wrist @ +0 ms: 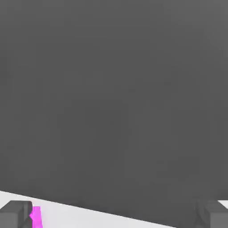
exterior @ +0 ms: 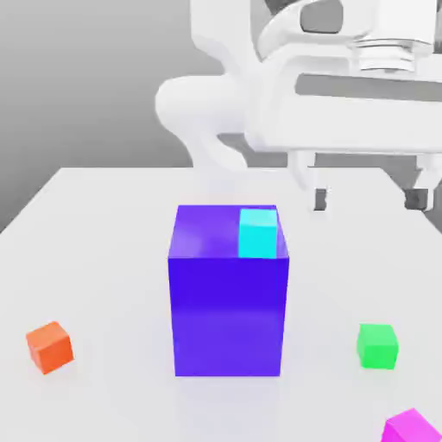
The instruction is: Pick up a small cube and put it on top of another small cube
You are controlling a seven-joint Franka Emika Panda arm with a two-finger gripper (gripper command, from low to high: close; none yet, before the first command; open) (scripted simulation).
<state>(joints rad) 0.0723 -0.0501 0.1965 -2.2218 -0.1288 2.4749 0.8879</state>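
Worktop (exterior: 104,224): white, flat; its far edge crosses the middle of the exterior view, its near part cut by the lower frame edge.

Arm (exterior: 259,95): white, fills the upper right of the exterior view; its upper links are cut off by the top edge. The hand is level above the worktop with the pincer (exterior: 369,198) pointing downward, at the upper right of the frame. Fingers (exterior: 320,198) dark-tipped, set wide apart, nothing between them; they hang clear of the worktop, in front of and to the right of the big block.

Big blue-purple block (exterior: 229,302): stands upright at frame centre, by far the largest item.

Cyan cube (exterior: 257,233): small, rests on the block's top face, at its right side.

Orange cube (exterior: 50,347): small, lower left, well apart from the block.

Green cube (exterior: 377,346): small, lower right.

Magenta-pink cube (exterior: 412,428): small, bottom right corner of the exterior view, partly cut off by the frame edge, near the green cube. In the hand view a magenta sliver (wrist: 36,217) appears beside one dark fingertip (wrist: 15,214) at the lower left corner, with grey background above.
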